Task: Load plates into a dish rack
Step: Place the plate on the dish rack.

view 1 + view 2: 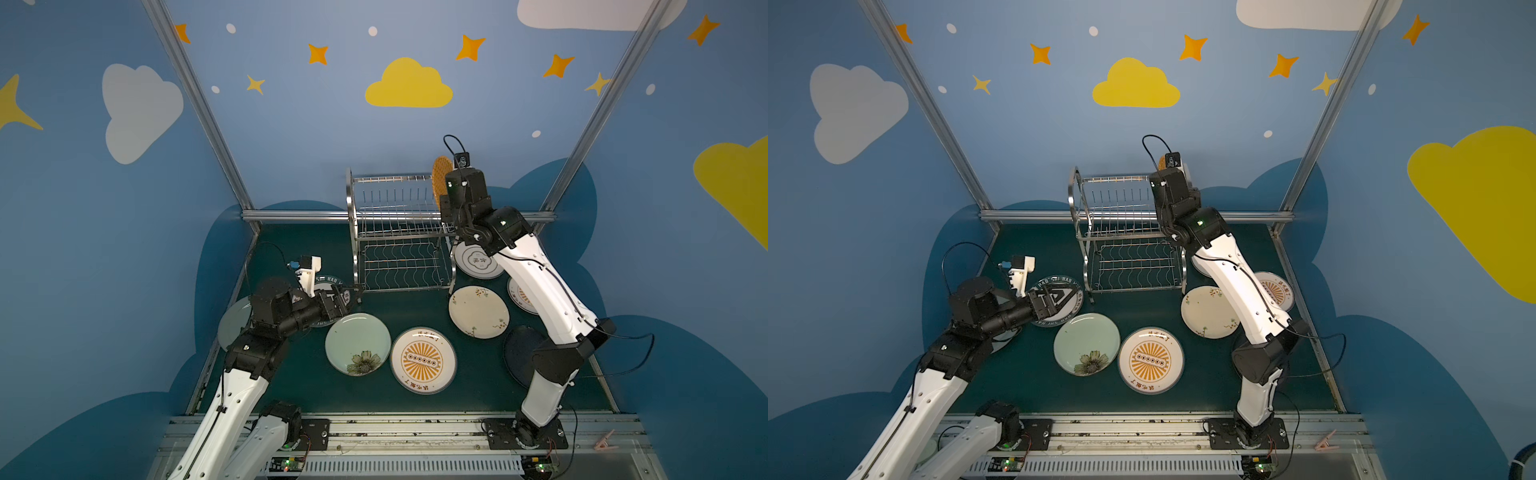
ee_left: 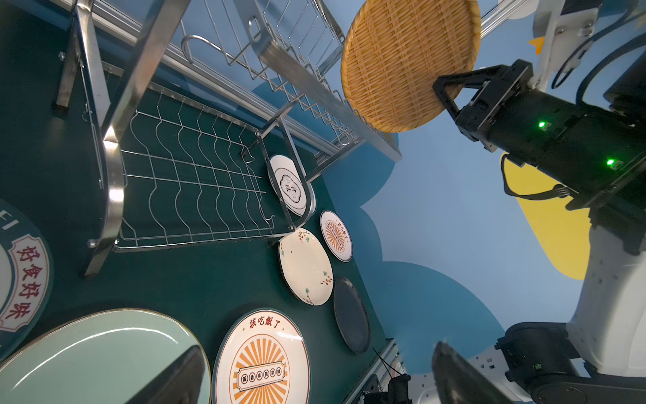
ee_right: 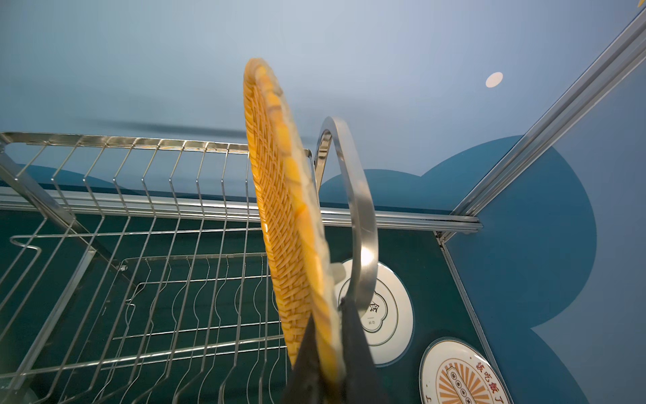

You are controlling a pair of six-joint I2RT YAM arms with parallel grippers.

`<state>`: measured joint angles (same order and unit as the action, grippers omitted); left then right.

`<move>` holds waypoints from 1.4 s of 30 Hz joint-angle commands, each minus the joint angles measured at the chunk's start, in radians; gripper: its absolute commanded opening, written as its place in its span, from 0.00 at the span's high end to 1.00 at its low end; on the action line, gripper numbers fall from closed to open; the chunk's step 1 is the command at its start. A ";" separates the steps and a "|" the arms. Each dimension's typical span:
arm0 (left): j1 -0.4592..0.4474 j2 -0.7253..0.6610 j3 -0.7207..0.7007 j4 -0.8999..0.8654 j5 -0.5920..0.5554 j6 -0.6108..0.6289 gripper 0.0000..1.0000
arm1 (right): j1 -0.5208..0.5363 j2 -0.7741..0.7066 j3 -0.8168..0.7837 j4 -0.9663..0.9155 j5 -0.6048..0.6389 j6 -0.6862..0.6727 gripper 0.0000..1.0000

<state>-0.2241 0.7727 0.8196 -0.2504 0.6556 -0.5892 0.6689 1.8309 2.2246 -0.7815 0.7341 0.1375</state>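
My right gripper (image 3: 325, 332) is shut on the near rim of the woven orange plate (image 3: 279, 210), held upright on edge above the right end of the dish rack (image 1: 399, 232), just inside its arched side frame (image 3: 360, 217). The left wrist view shows that plate (image 2: 409, 63) pinched between the right fingers (image 2: 442, 87). My left gripper (image 1: 353, 293) is open and empty, low over the lettered plate (image 1: 1059, 278) left of the rack. Flat on the mat lie the flower plate (image 1: 357, 343), sunburst plate (image 1: 423, 359), sprigged plate (image 1: 478, 311) and navy plate (image 1: 521, 349).
A white emblem plate (image 1: 478, 262) and a second sunburst plate (image 1: 519, 293) lie right of the rack, partly under my right arm. A pale green plate (image 1: 232, 324) lies under my left arm. An aluminium rail (image 1: 299, 216) runs close behind the rack.
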 commanded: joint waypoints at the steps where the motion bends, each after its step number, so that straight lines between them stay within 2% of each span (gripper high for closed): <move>1: 0.007 -0.003 -0.008 0.027 0.017 -0.004 0.00 | -0.006 0.015 0.057 0.014 0.046 0.019 1.00; 13: 0.015 -0.013 -0.011 0.026 0.015 -0.011 0.00 | -0.003 0.095 0.136 -0.033 0.108 0.043 1.00; 37: 0.028 -0.029 -0.017 0.031 0.010 -0.029 0.00 | -0.008 0.176 0.201 -0.126 0.107 0.147 1.00; 42: 0.032 -0.029 -0.017 0.030 0.007 -0.031 0.00 | -0.008 0.178 0.201 -0.147 0.103 0.181 0.98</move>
<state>-0.1997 0.7544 0.8074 -0.2432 0.6640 -0.6186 0.6682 1.9915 2.3920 -0.9054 0.8265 0.2821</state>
